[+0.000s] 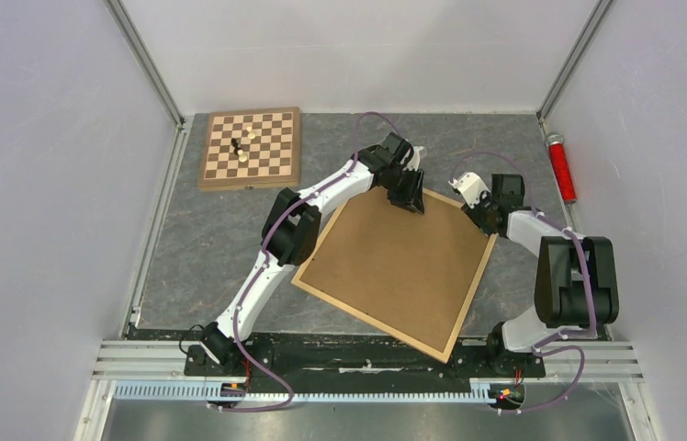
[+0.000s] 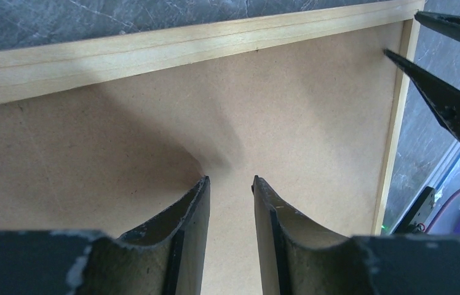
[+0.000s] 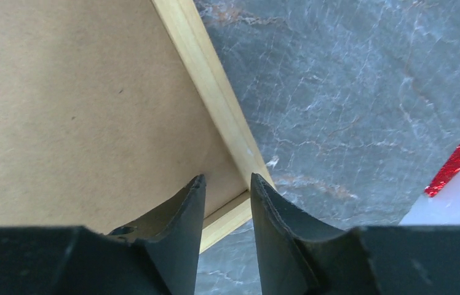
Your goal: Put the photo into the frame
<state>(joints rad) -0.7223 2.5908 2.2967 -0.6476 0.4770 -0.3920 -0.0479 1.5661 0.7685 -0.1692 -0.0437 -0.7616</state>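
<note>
Left tool (image 2: 230, 179) and right tool (image 3: 227, 178) hang narrowly parted and empty over the frame (image 2: 154, 55), lying backing board (image 1: 395, 266) up on the counter (image 1: 193, 248), right tool above its right-hand corner; I see no photo.

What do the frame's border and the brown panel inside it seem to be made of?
The frame: light natural wood, apparently unvarnished; pale yellow, faint grain lines, matte. The brown panel: probably fibreboard or hardboard; uniform tan, grainless, dull, finely speckled.

Left hand (image 2: 230, 179) and right hand (image 3: 227, 177) both low and tilted downward, jaws narrowly apart
</note>
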